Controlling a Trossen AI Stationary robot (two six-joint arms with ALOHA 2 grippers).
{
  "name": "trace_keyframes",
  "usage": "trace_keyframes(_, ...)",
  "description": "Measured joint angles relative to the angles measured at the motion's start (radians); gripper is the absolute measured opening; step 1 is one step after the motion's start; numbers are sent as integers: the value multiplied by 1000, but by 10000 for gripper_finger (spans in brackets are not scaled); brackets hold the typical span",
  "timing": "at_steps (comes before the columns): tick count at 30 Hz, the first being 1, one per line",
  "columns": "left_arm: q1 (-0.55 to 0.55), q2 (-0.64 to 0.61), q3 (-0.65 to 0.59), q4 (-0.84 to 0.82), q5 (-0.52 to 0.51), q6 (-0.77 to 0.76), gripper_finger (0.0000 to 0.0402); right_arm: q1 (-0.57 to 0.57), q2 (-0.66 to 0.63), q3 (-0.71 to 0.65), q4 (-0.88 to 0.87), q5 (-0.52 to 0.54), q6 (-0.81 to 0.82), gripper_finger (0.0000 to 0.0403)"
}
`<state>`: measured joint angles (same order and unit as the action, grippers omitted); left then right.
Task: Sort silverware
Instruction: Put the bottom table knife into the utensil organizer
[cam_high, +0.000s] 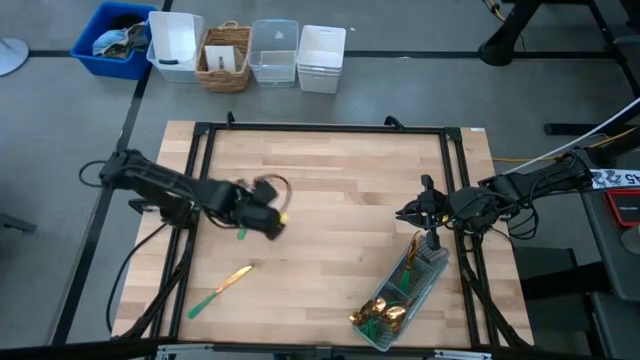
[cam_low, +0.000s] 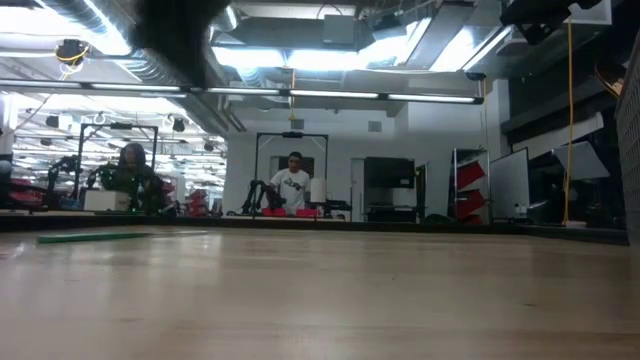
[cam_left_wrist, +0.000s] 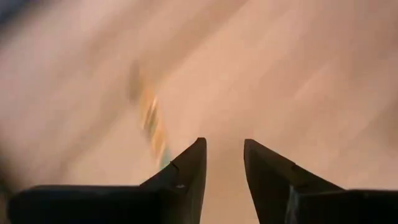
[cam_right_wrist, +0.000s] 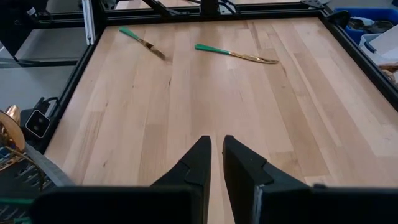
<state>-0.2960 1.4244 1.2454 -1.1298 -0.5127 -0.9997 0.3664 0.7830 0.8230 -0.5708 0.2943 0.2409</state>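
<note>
Two pieces of silverware with gold heads and teal-green handles lie flat on the wooden table. One (cam_high: 222, 290) (cam_right_wrist: 143, 42) is near the front left. The other (cam_right_wrist: 236, 55) lies mid-left; in the high view only its green handle end (cam_high: 240, 235) shows. My left gripper (cam_high: 268, 215) (cam_left_wrist: 224, 155) hangs blurred above it, open, with nothing between its fingers. That piece shows as a smear (cam_left_wrist: 152, 124) in the left wrist view. My right gripper (cam_high: 412, 212) (cam_right_wrist: 216, 155) hovers at the right, its fingers a narrow gap apart and empty. It is beside the grey mesh tray (cam_high: 425, 268), which holds several more pieces.
The grey mesh tray lies slanted at the table's front right corner, with gold heads (cam_high: 380, 315) piled at its near end. A black frame (cam_high: 320, 128) borders the table. Bins and a basket (cam_high: 225, 58) stand on the floor beyond the far edge. People stand in the room behind.
</note>
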Motion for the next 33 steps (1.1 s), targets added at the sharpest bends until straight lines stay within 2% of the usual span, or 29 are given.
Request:
trace_keyframes(2, 26, -6, 0, -168, 156, -139, 100, 0, 0, 0, -1, 0, -1, 44)
trace_keyframes(4, 25, -3, -6, -261, 315, -198, 100, 0, 0, 0, -2, 0, -3, 44)
trace_keyframes(7, -33, -3, -59, -210, 493, -223, 100, 0, 0, 0, -6, 0, -5, 44)
trace_keyframes(10, -134, -2, -129, -80, 582, -240, 100, 0, 0, 0, -8, 0, -10, 44)
trace_keyframes(13, -236, 2, -209, 81, 589, -275, 100, 0, 0, 0, -8, 0, -10, 44)
trace_keyframes(18, -371, 1, -317, 182, 588, -446, 100, 0, 0, 0, -7, 0, -10, 44)
trace_keyframes(23, -494, 2, -390, 287, 589, -526, 100, 0, 0, 0, -7, 0, -2, 44)
trace_keyframes(33, -642, 1, -488, 417, 569, -700, 100, 0, 0, 0, -1, 15, 57, 44)
